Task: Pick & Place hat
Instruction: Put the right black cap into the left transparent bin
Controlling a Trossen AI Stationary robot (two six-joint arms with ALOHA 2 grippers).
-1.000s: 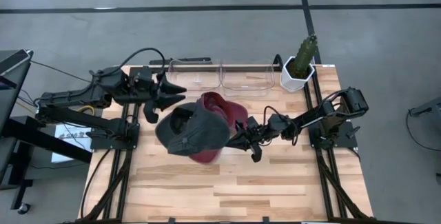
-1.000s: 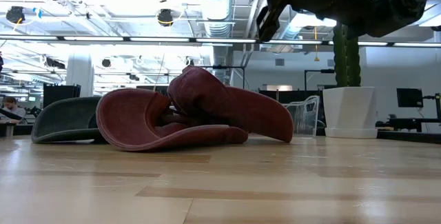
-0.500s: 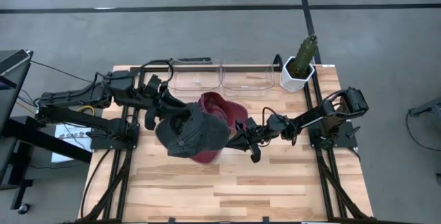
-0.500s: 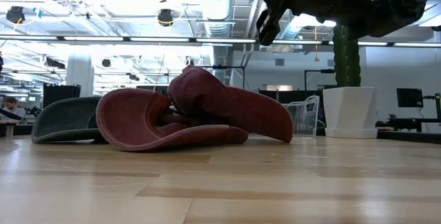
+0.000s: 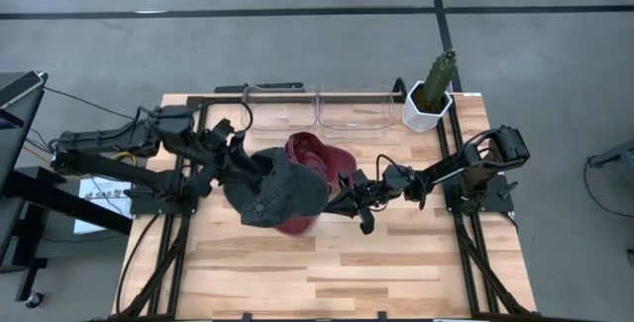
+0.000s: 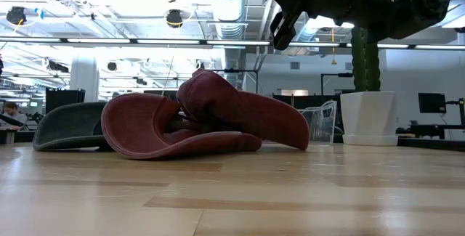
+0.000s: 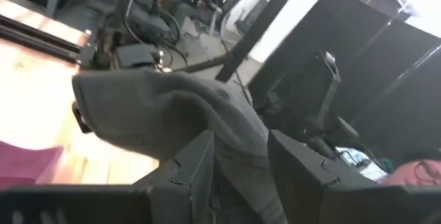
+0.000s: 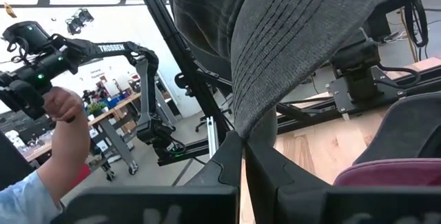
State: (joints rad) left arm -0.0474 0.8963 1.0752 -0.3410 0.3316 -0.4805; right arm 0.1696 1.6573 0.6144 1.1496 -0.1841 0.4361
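— So what holds the grey hat [image 5: 274, 187]?
— The right gripper [image 8: 242, 139] is clamped on its edge, and the left gripper [image 7: 238, 156] has its fingers around a fold on the opposite side; the hat hangs above the table [image 5: 396, 263].
— And beyond it?
— The red hat [image 6: 211, 116] lies on the wood beneath, with the white planter [image 5: 428, 110] at the far corner.

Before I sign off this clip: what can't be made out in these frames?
- Right gripper, high view: its fingers lie under the grey hat's edge; only the right wrist view shows them pinching it.
- Left gripper, high view: tip hidden by grey cloth.
- Red hat, high view: mostly covered by the grey hat.
- Low view: right arm cut off at the top.
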